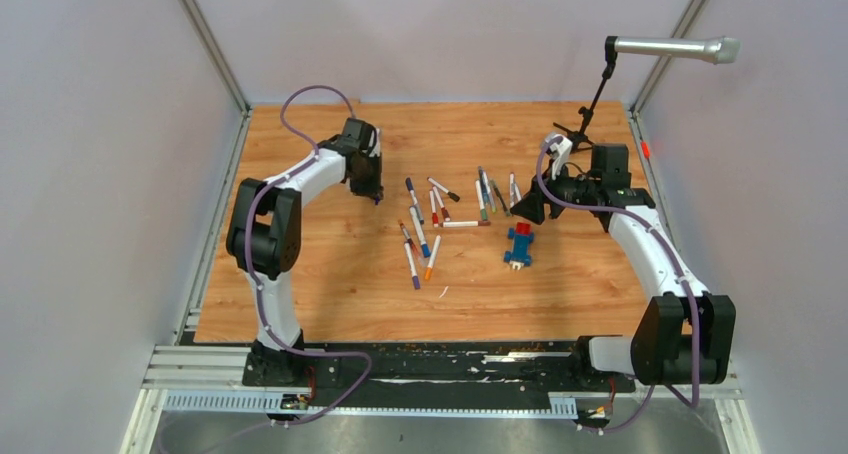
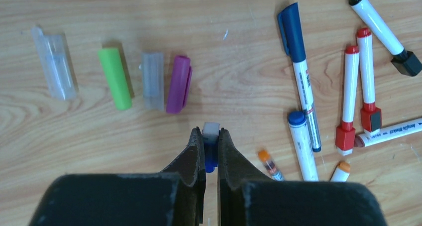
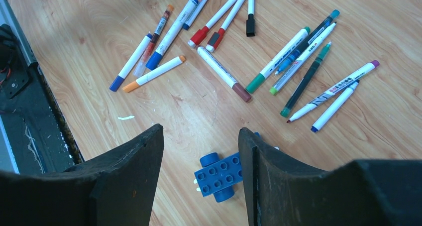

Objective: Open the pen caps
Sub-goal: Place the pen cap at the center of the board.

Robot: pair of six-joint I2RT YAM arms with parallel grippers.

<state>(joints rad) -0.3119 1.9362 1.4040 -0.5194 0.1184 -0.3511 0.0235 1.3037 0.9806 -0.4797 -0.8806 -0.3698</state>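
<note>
My left gripper [image 2: 211, 136] is shut on a small blue pen cap [image 2: 211, 159] with a pale end, just above the wood. Beyond it lie loose caps in a row: a clear one [image 2: 53, 61], a green one [image 2: 115, 78], a second clear one [image 2: 153, 80] and a purple one [image 2: 178, 84]. Capped pens [image 2: 298, 66] lie to the right. My right gripper [image 3: 200, 136] is open and empty, hovering over the blue-and-red block [image 3: 219, 175]. More pens [image 3: 278, 61] are scattered beyond it. In the top view the left gripper [image 1: 372, 189] is left of the pen pile [image 1: 430, 224].
A black microphone stand [image 1: 600, 84] rises at the back right, close to the right arm. The block [image 1: 519, 244] lies right of the pens. A black rail [image 3: 30, 116] runs along the table's near edge. Grey walls enclose the table.
</note>
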